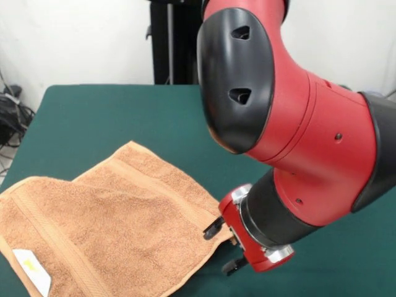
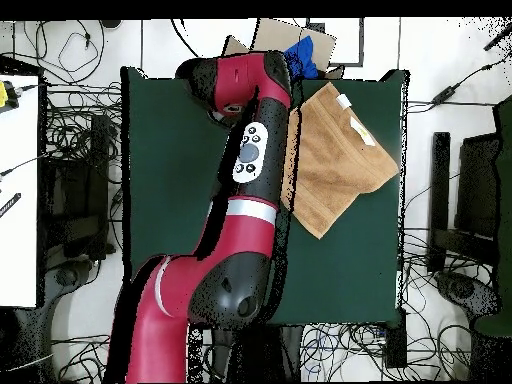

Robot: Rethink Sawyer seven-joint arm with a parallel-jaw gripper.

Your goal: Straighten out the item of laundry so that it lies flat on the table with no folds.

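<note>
Towel (image 1: 105, 229), peach-orange terry, lies at the front view's seven o'clock on the green surface (image 1: 124, 117), a white tag (image 1: 32, 270) nearest the camera and one part doubled over. Just beyond its three-o'clock edge hangs the claw (image 1: 221, 247), fingers apart, empty; the cloth lies toward nine o'clock from it.

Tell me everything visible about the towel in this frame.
The towel is peach-orange terry with woven border bands, hemmed edges and a white tag near its front-left corner. It lies on the green table, toward the near left of the front view, not fully flat: one part is folded over the rest, leaving a raised flap edge. The tool sits at its right edge with fingers apart; actual contact cannot be confirmed.
</note>
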